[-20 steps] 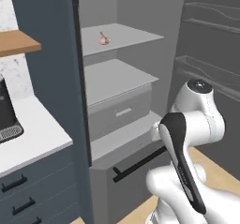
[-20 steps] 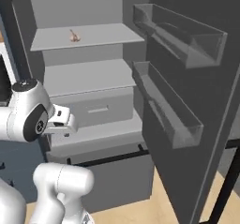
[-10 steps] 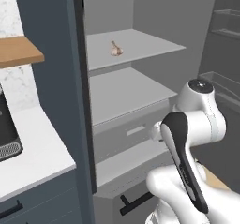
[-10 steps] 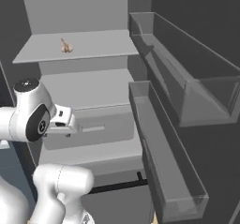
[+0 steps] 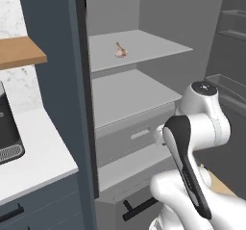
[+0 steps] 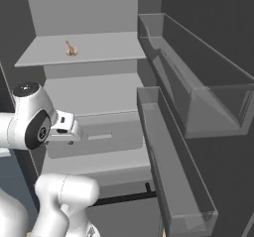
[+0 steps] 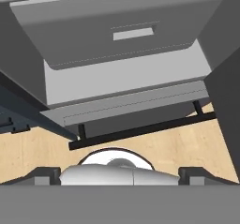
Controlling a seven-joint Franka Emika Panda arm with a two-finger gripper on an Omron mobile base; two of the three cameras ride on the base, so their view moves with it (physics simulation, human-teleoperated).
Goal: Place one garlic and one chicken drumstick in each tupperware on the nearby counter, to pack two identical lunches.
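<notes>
Base has driven closer to the open fridge since a second ago; the whole scene has grown larger in both base views. Garlic lies alone on the upper shelf, toward its left side, tip up. Below: a second shelf, then a grey drawer with a slot handle. Arm folded in front of the drawer. Gripper released, fingers spread wide, empty, looking at the drawer front and a black bar handle over wooden floor. White countertop stands left of the fridge.
</notes>
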